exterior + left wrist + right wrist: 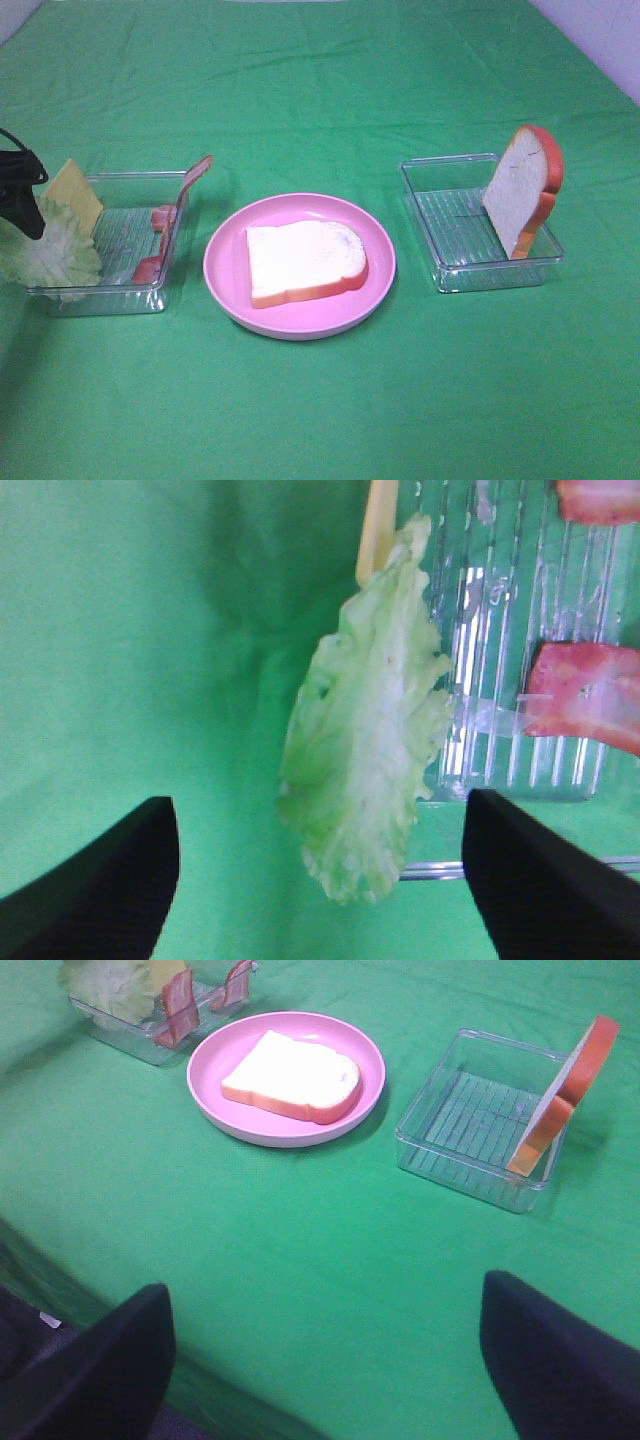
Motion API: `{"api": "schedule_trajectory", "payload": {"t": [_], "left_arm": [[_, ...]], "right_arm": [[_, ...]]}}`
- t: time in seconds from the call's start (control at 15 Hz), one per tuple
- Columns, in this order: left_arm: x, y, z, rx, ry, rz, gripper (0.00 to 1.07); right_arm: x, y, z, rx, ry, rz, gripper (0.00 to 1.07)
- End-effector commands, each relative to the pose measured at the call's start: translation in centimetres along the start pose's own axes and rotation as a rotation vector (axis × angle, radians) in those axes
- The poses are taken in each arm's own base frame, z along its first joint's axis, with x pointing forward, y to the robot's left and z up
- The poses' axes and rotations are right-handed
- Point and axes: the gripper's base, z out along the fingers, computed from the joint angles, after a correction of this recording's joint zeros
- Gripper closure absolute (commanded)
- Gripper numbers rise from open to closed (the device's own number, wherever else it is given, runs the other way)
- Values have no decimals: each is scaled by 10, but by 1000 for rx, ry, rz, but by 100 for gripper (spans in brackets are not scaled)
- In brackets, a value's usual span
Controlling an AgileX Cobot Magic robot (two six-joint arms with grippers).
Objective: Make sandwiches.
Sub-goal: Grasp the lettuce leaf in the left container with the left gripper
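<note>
Finds left hand [320,800] spread apart above lettuce [370,750] draped over rim of left tray [110,300], right hand [325,1290] apart too; risks thin-edge pinch slipping, dropping it onto tabletop [320,420].

No legible text or labels.

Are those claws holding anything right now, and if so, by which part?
Nothing is held. The left gripper is open above the lettuce, its fingers clear of it; the right gripper is open over bare cloth.
</note>
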Motion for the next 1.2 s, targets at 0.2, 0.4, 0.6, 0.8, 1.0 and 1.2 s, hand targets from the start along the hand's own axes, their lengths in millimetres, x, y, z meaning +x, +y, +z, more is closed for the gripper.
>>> {"api": "schedule_trajectory", "payload": {"t": [0.2,0.4,0.6,0.8,1.0,1.2], "left_arm": [[-2,-4,8,37,11,20,38],[-3,-5,8,47,-1,39,55],[-4,-6,8,64,-12,27,78],[-4,-6,8,63,-18,44,95],[-5,-7,8,68,-20,38,107],[-6,-9,7,89,-31,15,107]], "right_arm": [[2,1,-2,2,-26,-5,31],[2,1,-2,1,-26,-5,31],[2,1,-2,1,-26,-5,31],[2,1,-2,1,-26,-5,31],[2,1,-2,1,-26,-5,31],[2,1,-2,1,-26,-5,31]]}}
